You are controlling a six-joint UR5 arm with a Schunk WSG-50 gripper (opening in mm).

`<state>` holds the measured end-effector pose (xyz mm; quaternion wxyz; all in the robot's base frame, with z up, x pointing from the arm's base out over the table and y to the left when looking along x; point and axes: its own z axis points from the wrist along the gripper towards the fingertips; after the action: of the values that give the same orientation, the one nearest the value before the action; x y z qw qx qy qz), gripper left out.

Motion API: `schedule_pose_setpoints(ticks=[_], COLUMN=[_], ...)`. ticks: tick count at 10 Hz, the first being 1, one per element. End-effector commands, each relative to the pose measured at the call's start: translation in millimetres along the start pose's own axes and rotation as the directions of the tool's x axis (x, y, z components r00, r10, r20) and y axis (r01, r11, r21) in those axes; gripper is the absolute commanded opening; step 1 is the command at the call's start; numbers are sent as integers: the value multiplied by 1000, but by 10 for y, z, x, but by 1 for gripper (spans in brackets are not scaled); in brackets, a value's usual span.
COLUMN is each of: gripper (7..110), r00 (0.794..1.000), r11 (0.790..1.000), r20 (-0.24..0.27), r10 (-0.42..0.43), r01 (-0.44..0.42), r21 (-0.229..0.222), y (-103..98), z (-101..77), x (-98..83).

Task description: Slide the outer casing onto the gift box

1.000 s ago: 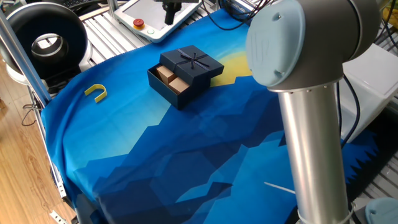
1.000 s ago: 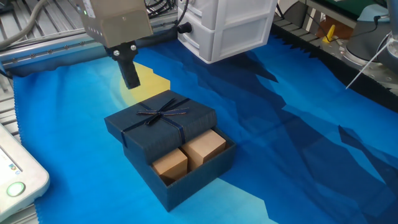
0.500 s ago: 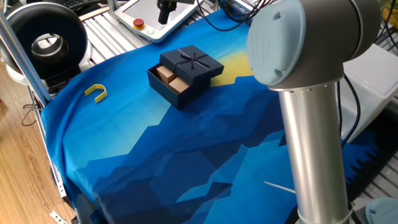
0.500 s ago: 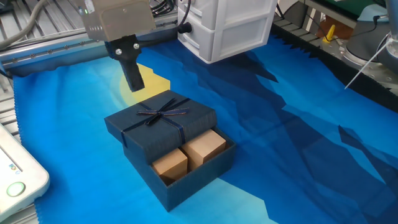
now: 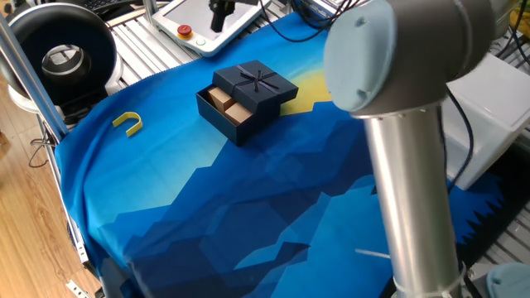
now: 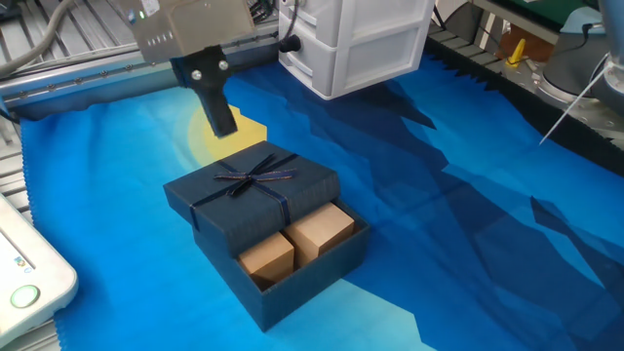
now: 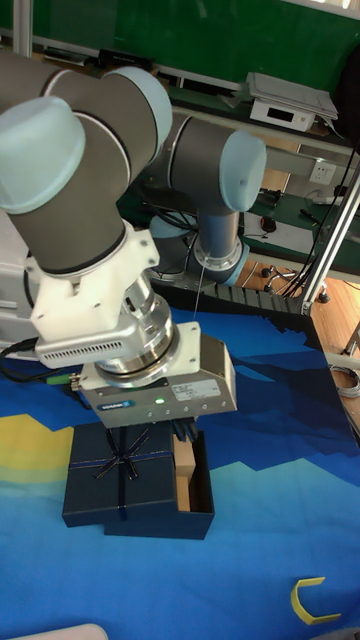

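Note:
The outer casing [image 6: 253, 187], a navy shell with a ribbon cross and bow, sits partly over the gift box [image 6: 304, 278]. The box's near end sticks out and shows two tan blocks [image 6: 295, 245]. My gripper [image 6: 224, 127] hangs over the gift box, well above the casing's top. Its dark fingers are pressed together with nothing between them. In one fixed view the casing [image 5: 257, 84] and gift box [image 5: 222, 117] lie mid-table, with the gripper [image 5: 220, 21] high above them. In the tall view the gripper body hides part of the casing [image 7: 115, 475].
A yellow U-shaped piece [image 5: 127, 122] lies on the blue cloth to the left. A white drawer unit [image 6: 356, 39] stands behind the box. A white pendant [image 5: 199, 25] and a black round device [image 5: 62, 54] sit past the cloth's edge. The arm's large elbow [image 5: 397, 74] looms over the right side.
The gripper has shifted a little sideways high above the box, still shut. The casing and gift box have not moved.

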<state>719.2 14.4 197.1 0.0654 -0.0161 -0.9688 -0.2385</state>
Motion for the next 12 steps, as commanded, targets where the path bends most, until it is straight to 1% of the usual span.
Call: schedule_pose_setpoints(ticks=[1,2,3,4,5,6,7,8,9,10,11,12], gripper=[7,7,7,7,7,7,7,7,7,7,7,7], r00=[991,984,979,979,983,986,987,985,982,974,976,986], r11=[981,976,969,957,957,962,970,960,947,928,901,894], r20=[-79,-99,-111,-101,-82,-68,-67,-71,-86,-132,-107,-21], r10=[-111,-147,-172,-179,-165,-154,-148,-155,-168,-185,-187,-165], r01=[122,161,189,197,180,165,158,167,185,217,214,158], r21=[150,148,160,215,226,217,185,223,264,302,378,419], y=[-778,-1000,-1182,-1372,-1368,-1259,-1173,-1276,-1379,-1481,-1574,-1572], z=[-286,-353,-358,-351,-337,-297,-263,-274,-258,-207,-220,-214], x=[11,28,63,32,-15,-51,-39,-34,2,117,57,-68])
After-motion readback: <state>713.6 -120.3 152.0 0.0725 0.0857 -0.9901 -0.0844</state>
